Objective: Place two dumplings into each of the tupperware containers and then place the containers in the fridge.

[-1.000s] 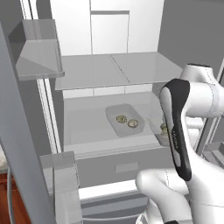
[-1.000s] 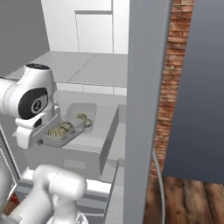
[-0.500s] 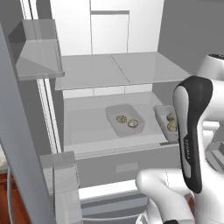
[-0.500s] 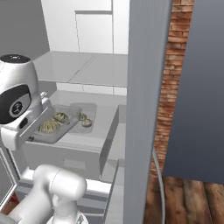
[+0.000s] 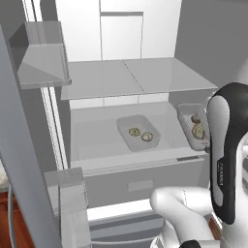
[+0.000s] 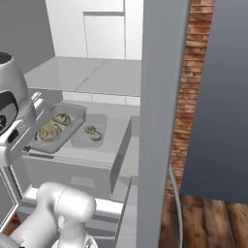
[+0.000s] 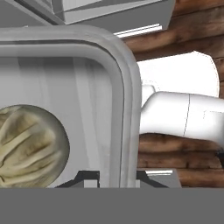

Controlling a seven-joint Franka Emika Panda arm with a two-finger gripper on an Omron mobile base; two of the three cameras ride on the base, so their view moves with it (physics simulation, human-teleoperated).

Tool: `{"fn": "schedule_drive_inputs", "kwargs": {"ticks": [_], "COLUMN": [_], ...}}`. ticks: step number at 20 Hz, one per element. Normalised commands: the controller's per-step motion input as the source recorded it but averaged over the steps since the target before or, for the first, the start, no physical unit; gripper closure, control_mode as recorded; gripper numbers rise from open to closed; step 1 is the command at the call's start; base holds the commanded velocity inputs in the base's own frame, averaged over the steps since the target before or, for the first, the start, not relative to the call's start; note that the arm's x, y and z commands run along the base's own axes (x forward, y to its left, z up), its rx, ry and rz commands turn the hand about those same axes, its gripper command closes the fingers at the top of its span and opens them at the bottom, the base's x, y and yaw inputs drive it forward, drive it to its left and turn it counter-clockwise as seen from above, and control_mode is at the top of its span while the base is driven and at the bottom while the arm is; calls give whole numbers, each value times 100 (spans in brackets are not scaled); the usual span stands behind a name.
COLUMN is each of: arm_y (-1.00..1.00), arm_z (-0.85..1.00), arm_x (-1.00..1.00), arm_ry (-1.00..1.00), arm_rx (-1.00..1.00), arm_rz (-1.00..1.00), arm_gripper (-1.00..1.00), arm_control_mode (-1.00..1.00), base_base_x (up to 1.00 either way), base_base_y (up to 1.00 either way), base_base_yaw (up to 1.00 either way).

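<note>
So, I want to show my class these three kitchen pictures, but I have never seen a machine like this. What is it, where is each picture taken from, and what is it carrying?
It is a white robot arm on a driving base, in a computer-rendered kitchen. Two pictures come from cameras on the base, behind the arm to its left and right, both facing the open fridge. The third comes from a camera on the robot's hand, looking along its gripper.

On a fridge shelf lies the smaller container, a grey tub with two dumplings. The gripper is shut on the rim of the larger container, holding it at the shelf's edge beside the first; whether it rests on the shelf yet I cannot tell. It holds dumplings too, and one fills the lower left of the hand view.
</note>
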Motion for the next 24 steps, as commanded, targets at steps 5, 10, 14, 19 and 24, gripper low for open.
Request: {"fn": "schedule_drive_inputs", "kwargs": {"ticks": [5,10,14,19,24], "arm_y": [0,0,0,-1,-1], "arm_z": [33,36,2,7,30], "arm_x": [0,17,27,58,82], "arm_ry": [-14,-13,-21,-12,1], "arm_rx": [2,4,0,1,2], "arm_rz": [0,0,2,1,1], "arm_gripper": [100,100,100,100,100], "arm_control_mode": [-100,-100,-100,-100,-100], "base_base_x": [0,0,0,0,0], "base_base_y": [0,0,0,0,0], "base_base_yaw": [0,0,0,0,0]}}
